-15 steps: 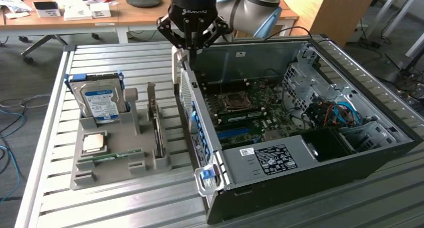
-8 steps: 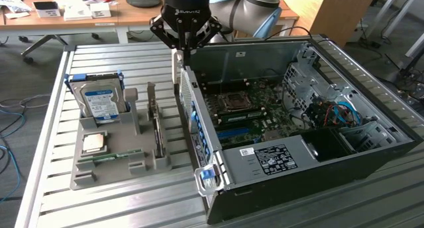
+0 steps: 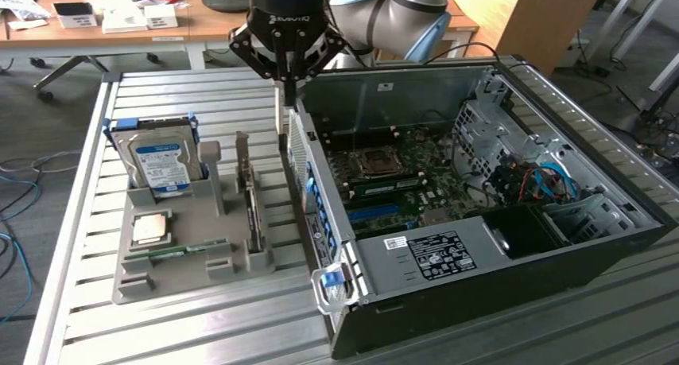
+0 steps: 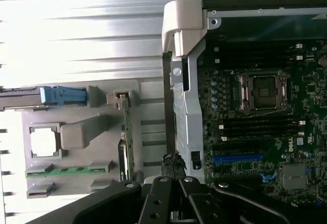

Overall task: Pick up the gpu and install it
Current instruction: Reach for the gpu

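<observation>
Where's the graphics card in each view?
Exterior view: graphics card stands on edge in the grey tray, between the hard drive and the computer case.
Wrist view: graphics card seen edge-on, at the tray side nearest the case.
Shared landmark: processor socket on the motherboard.

Robotics laboratory set up in an office-type room. Evidence: a slatted metal worktable [image 3: 212, 333] across the lower frame carries an open computer tower [image 3: 478, 289] and a grey parts fixture [image 3: 170, 284]. An industrial robot arm [image 3: 398, 15] stands at top centre. Wooden desks [image 3: 202, 21] occupy the upper left. Loose cables [image 3: 13, 186] lie on grey carpet at the left edge.
</observation>
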You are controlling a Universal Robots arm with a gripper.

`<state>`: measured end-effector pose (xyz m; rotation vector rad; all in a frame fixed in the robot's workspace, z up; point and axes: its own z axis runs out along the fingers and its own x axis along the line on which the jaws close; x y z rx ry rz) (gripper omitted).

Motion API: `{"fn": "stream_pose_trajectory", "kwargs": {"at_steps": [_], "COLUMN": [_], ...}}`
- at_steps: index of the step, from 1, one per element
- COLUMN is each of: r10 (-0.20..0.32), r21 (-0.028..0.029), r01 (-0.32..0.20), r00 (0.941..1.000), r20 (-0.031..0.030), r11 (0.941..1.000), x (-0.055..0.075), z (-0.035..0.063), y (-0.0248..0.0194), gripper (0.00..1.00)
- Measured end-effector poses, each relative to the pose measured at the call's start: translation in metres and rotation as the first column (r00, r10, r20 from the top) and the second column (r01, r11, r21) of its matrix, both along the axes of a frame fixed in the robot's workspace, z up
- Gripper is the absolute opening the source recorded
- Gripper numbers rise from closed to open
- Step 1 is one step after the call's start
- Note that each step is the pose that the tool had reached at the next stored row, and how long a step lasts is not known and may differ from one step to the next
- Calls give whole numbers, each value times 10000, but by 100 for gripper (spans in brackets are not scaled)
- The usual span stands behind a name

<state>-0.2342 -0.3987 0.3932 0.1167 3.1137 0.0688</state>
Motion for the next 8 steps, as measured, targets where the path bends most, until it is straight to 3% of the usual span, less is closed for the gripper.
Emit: {"fn": "stream_pose_trajectory", "kwargs": {"at_steps": [8], "r10": [1], "r21": [0], "r01": [-1], "r00": [10000], "r20": [0], "r11": [10000], "x": [-157], "z": [0], "y": [1], "gripper": [11]}}
